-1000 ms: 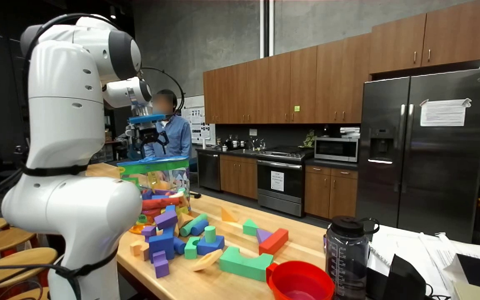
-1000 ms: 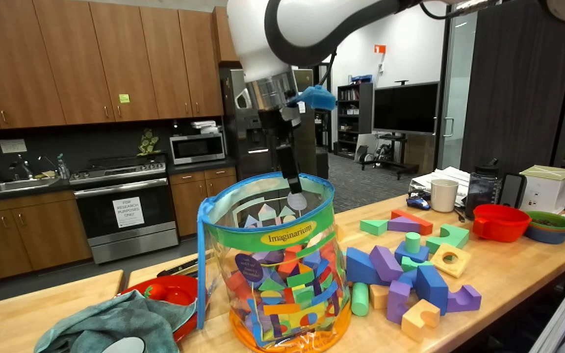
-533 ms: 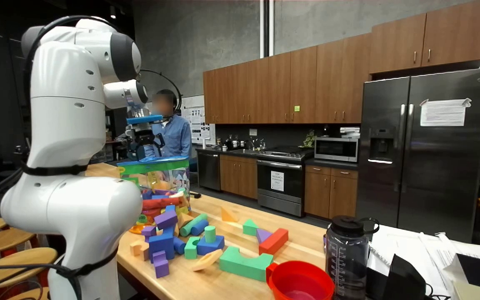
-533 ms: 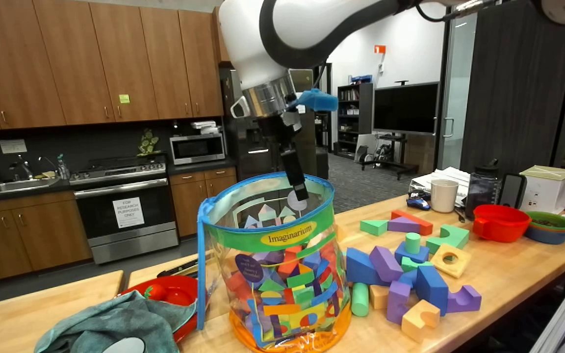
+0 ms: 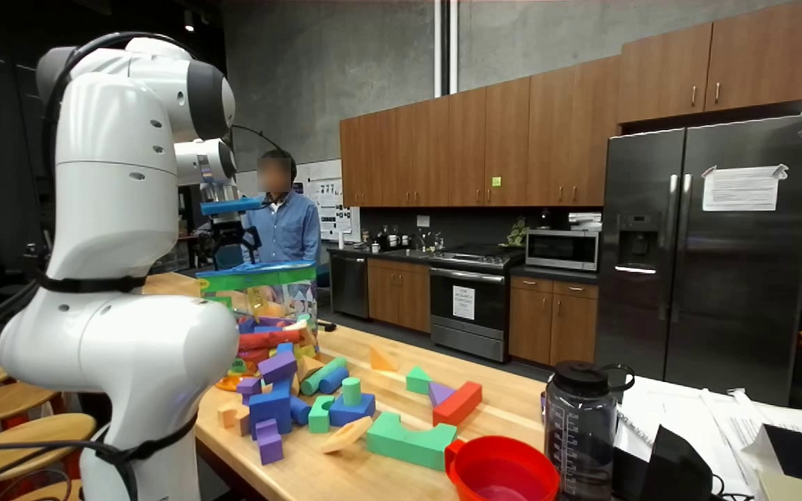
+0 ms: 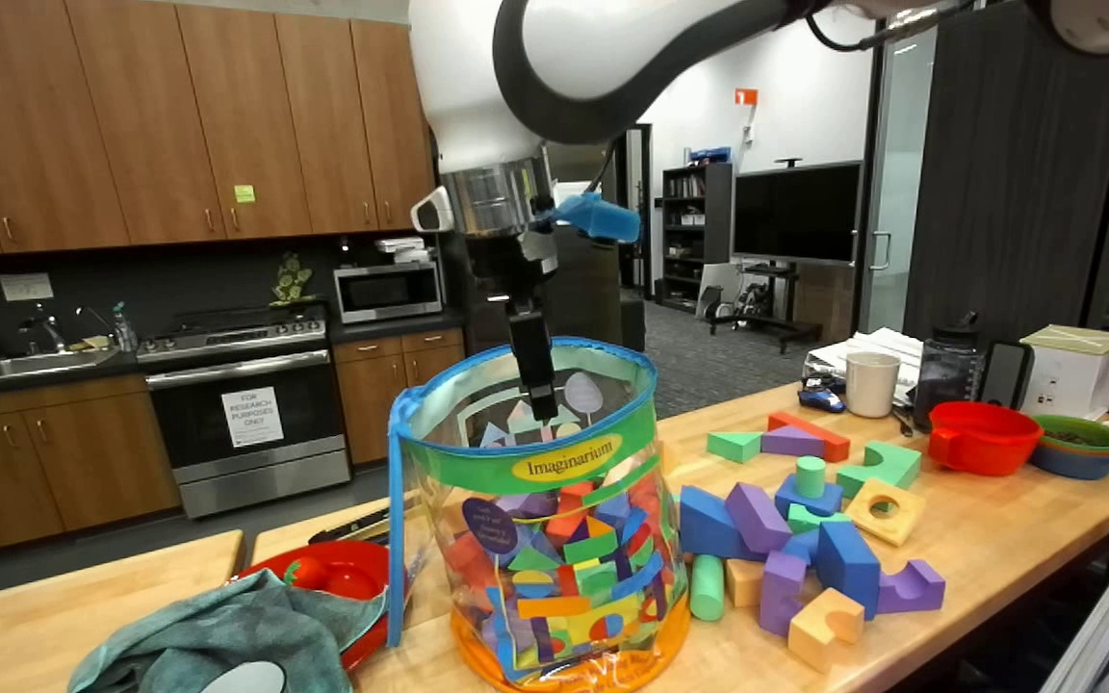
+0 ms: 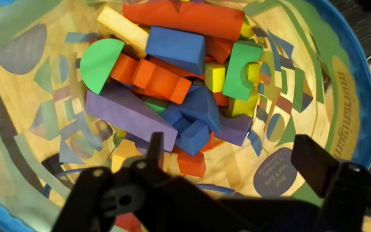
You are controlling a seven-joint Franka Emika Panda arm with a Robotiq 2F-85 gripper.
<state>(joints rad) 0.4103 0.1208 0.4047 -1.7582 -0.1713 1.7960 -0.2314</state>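
Pincer [image 7: 229, 137] lower than before, jaws apart, at the mouth of one clear bag [image 6: 466, 469], four purple blocks [image 6: 757, 517] outside

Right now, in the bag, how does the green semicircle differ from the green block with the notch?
The green semicircle has an edge bulging outward; the notched block has a curve cut into its side. In the wrist view, the green semicircle lies toward the left, the notched block toward the right. The green semicircle also looks brighter than the notched block. Both are green and lie inside the clear bag, below the open gripper.
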